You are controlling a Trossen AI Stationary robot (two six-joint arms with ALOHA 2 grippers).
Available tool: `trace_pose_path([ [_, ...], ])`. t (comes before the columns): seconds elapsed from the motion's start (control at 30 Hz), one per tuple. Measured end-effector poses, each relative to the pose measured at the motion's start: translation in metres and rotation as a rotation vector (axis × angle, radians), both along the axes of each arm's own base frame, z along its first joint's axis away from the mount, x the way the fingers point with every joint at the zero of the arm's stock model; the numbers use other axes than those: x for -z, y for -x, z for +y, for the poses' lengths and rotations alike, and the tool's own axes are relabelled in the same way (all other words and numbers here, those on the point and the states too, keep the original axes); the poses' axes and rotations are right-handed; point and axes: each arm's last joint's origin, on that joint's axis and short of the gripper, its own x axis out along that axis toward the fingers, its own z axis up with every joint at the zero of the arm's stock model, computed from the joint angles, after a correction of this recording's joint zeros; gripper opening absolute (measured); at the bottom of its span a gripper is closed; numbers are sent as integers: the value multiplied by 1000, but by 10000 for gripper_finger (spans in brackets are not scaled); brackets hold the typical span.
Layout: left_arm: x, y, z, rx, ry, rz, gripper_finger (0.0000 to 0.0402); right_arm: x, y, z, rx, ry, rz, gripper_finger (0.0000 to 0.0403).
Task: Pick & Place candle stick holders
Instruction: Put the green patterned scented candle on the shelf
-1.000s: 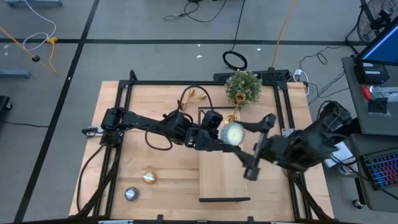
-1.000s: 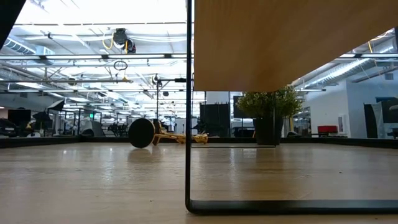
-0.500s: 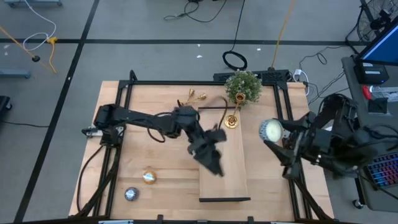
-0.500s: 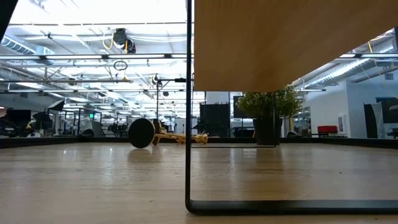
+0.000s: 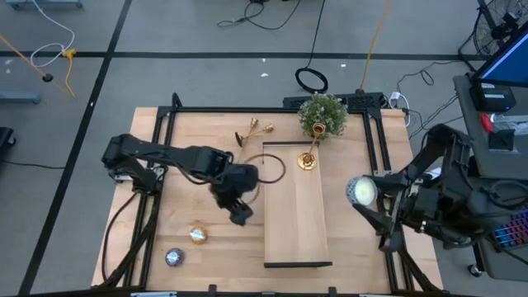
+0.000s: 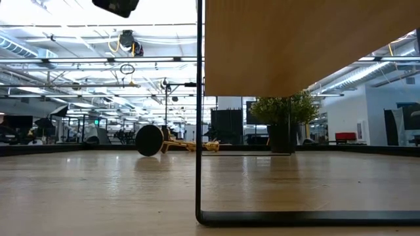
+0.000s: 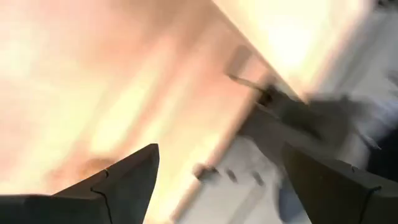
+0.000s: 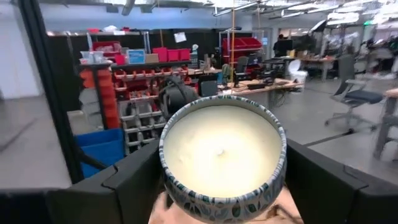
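Fingers clasping candle tin (right gripper), table edge

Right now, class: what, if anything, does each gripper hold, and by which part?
The right gripper holds a round candle tin by its sides, one finger each side. The left gripper is open and holds nothing.

plant: table's far edge | wooden riser: centre | two tealight discs: near-left corner

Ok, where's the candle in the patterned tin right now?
In the high view, the candle tin is at the table's right edge, held in the right hand, right of the wooden riser.
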Motion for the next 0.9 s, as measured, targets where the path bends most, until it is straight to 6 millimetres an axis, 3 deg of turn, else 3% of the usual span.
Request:
trace_pose_path([
  [0.27,-26,24,1,-236,-200,-75,287,47,6,-24,-139,-164,-87,289],
  [0.47,-31,29,-1,-308,-235,-102,256,78,-7,-43,-286,-227,-69,289],
  [0.63,-29,27,-5,-315,-246,-110,255,105,-32,-53,-337,-231,90,289],
  [0.9,-31,23,-14,-353,-265,-170,253,141,-51,-78,-167,-125,385,289],
])
